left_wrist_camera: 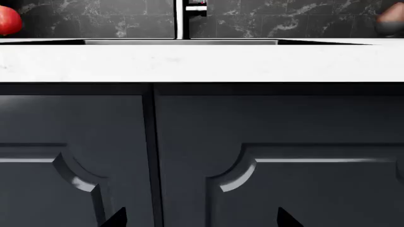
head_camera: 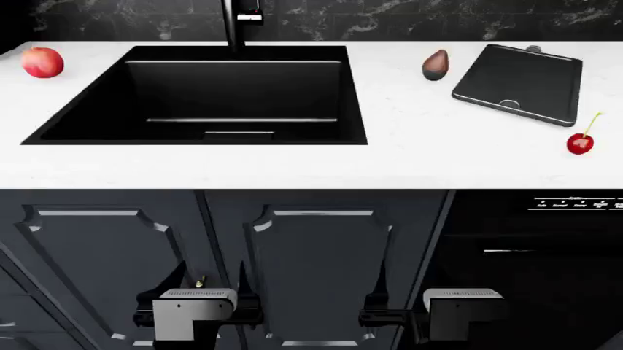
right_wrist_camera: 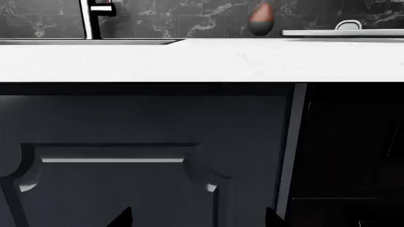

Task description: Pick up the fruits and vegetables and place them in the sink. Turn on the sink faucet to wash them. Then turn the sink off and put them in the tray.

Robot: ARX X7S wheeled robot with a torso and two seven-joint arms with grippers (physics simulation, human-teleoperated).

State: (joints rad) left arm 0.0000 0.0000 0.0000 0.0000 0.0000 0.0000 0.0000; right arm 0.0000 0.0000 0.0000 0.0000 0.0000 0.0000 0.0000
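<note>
While both end effectors (head_camera: 251, 319) (head_camera: 368, 319) hang wide, empty: 3 produce pieces on counter (head_camera: 409, 157), 1 tray (head_camera: 521, 84).

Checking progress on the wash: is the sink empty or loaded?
Empty: the sink shows only its bare black floor; nothing lies inside.

Head overhead, wrists low, sharing faucet (head_camera: 233, 22)

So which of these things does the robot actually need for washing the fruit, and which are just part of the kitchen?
Needed for the job:
- pomegranate
- cherry
- brown teardrop piece
- sink
- faucet
- tray

Just there:
- white counter
- cabinet doors
- marble backsplash
</note>
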